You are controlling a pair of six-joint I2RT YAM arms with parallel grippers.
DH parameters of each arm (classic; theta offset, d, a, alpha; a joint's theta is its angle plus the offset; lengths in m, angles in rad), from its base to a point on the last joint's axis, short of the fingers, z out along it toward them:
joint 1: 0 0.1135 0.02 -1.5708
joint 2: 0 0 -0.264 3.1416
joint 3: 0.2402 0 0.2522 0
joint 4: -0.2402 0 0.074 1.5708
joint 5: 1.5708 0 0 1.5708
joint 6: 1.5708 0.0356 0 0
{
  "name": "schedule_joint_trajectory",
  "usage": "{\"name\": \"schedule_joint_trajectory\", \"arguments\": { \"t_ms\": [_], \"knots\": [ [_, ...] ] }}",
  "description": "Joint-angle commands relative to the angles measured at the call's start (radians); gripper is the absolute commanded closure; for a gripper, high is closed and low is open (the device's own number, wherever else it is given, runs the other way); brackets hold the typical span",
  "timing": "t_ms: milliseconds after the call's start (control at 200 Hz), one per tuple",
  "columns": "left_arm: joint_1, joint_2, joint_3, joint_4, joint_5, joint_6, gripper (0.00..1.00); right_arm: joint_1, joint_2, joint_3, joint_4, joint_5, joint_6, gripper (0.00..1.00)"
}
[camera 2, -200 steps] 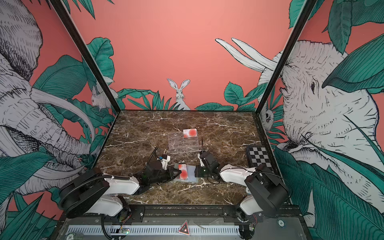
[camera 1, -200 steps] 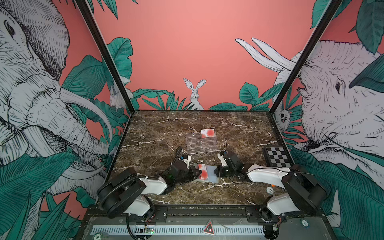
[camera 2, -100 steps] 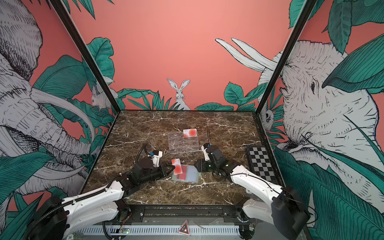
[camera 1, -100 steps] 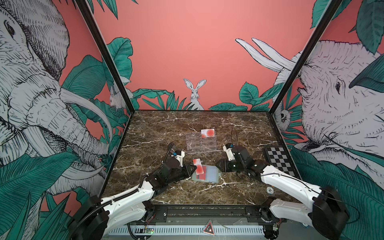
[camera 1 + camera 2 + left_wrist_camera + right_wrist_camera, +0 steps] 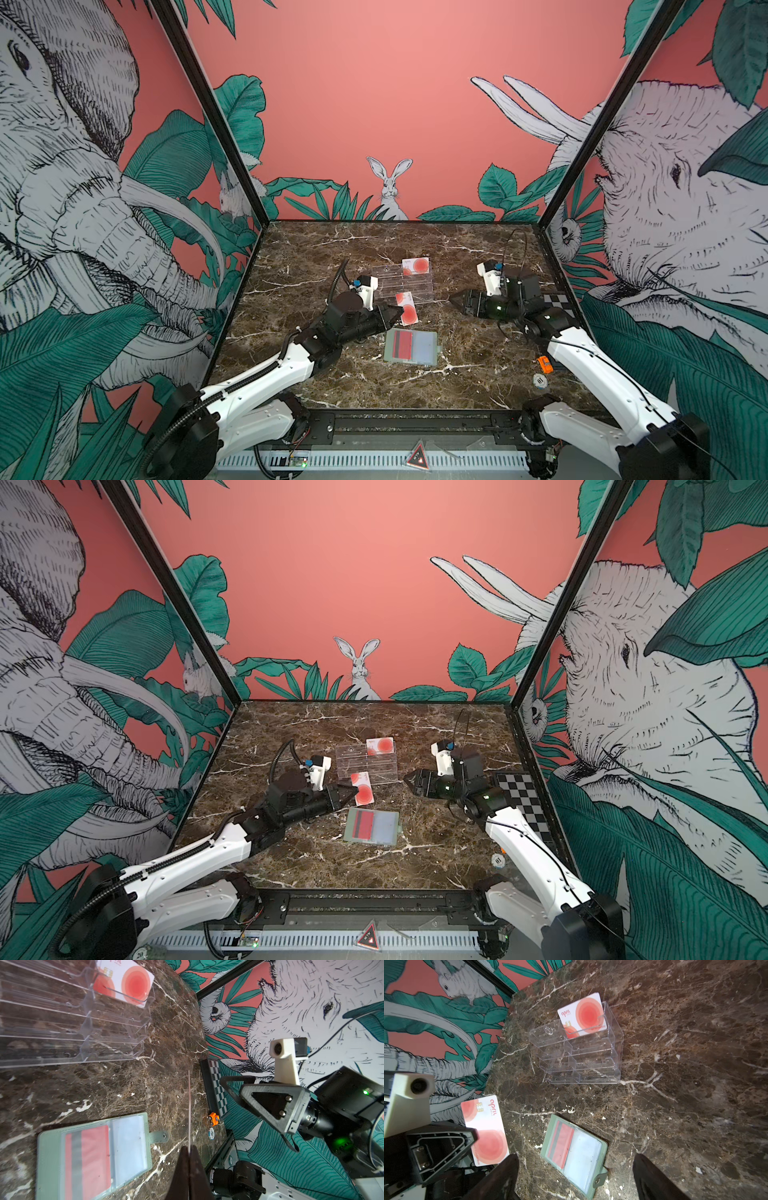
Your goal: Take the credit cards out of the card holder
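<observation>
Card holder: the card holder (image 5: 411,347) lies open and flat near the middle of the table's (image 5: 316,249) front edge, long axis along that edge, snap tab toward the right edge
Holder contents: a red card (image 5: 402,344) with a dark stripe sits in the left sleeve, long axis front to back
Left arm: stretched low from the front left corner, the left gripper (image 5: 399,314) pointing right, just behind the holder
Left jaws: closed on one long side of the held card (image 5: 407,309)
Held card: clear of the table, circled face toward the right arm, long axis running back toward the stand
Right arm: reaches along the right edge, the right gripper (image 5: 454,300) turned left
Right jaws: spread, holding nothing
Acrylic stand: the acrylic stand (image 5: 405,284) is at mid-table; another card (image 5: 415,266) stands in its rear right pocket
</observation>
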Motion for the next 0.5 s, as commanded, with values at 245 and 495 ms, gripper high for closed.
{"name": "schedule_joint_trajectory", "arguments": {
  "t_ms": [245,495],
  "knots": [
    [0.039,0.170,0.163,0.094,0.187,0.094,1.00,-0.101,0.010,0.059,0.096,-0.211,-0.026,0.14],
    [0.045,0.302,0.243,0.203,0.268,0.049,1.00,-0.103,0.035,0.038,0.198,-0.253,0.037,0.16]
  ]
}}
